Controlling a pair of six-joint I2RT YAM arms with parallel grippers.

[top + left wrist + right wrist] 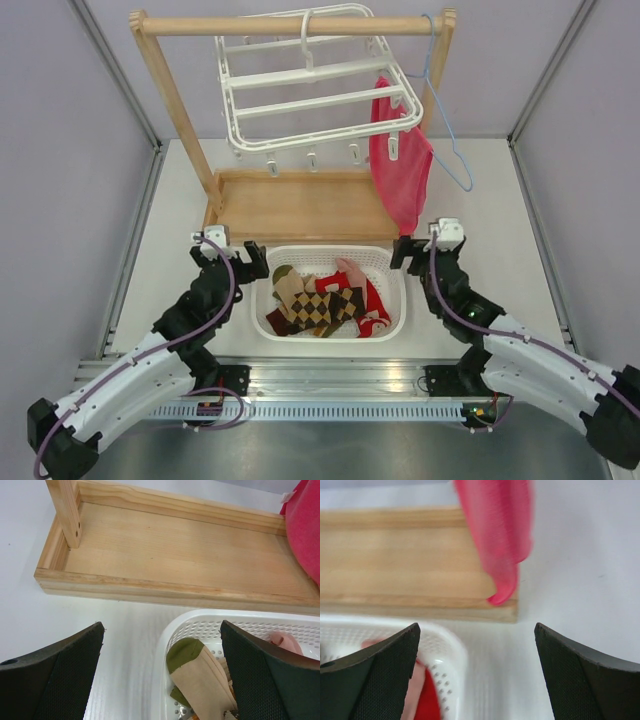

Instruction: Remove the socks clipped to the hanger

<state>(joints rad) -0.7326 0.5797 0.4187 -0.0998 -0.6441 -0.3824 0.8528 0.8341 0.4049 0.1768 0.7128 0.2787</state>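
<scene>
The socks (325,300) lie heaped in the white perforated basket (400,295) at the middle of the surface's near edge. None shows on the white drying hanger (310,90) toward the far edge, and its clips (312,157) dangle bare. The left hand (238,262) and right hand (415,248) flank the basket, both wide and empty. One risk is that the pink-red cloth (400,170) gets mistaken for a sock. A tug on it would set the hanger swinging.
</scene>
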